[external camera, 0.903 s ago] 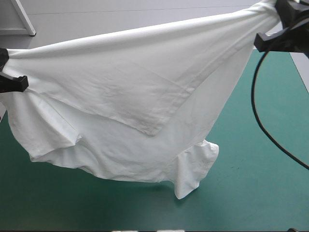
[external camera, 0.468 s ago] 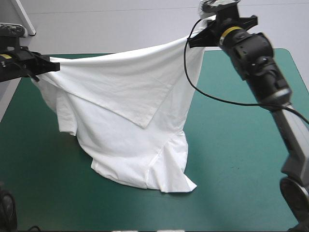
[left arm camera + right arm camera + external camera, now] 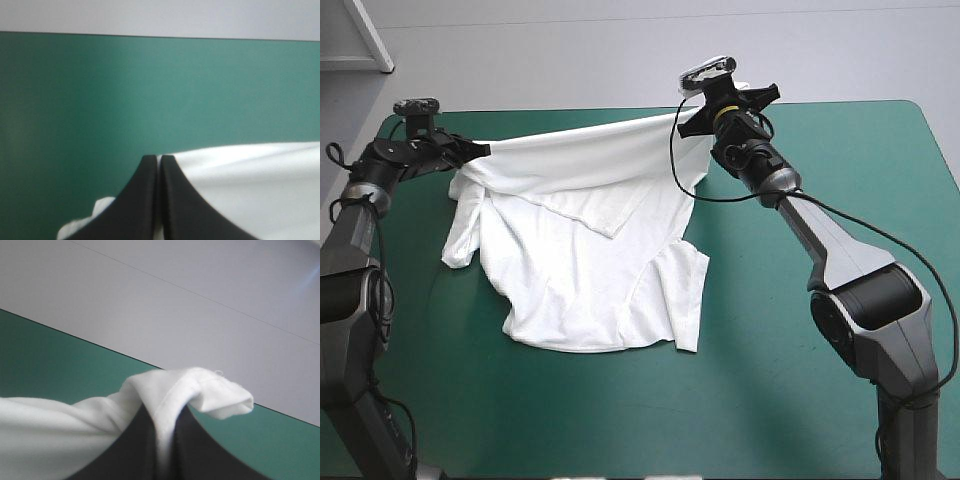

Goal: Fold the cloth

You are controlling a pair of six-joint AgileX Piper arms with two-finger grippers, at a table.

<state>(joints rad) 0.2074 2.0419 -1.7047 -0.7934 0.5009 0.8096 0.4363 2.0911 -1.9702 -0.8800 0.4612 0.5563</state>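
Observation:
The white T-shirt (image 3: pixel 582 270) hangs stretched by its upper edge between my two grippers near the table's far edge. Its lower part lies rumpled on the teal-green cover, and one layer is folded over into a point near the middle. My left gripper (image 3: pixel 483 150) is shut on the shirt's left corner at the far left. In the left wrist view the fingers (image 3: pixel 159 160) meet, with white cloth (image 3: pixel 250 192) beside them. My right gripper (image 3: pixel 695 125) is shut on the other corner. In the right wrist view the cloth (image 3: pixel 200 390) bunches over the fingertips (image 3: pixel 167 415).
Bare teal-green cover (image 3: pixel 820 400) stretches to the right of the shirt and along the front edge. The table's far edge (image 3: pixel 580 109) runs just beyond both grippers. The left edge lies close to the left arm.
Both grippers have moved away toward the far edge and down, carrying the shirt with them. The shirt hung high earlier; now much of it rests on the table.

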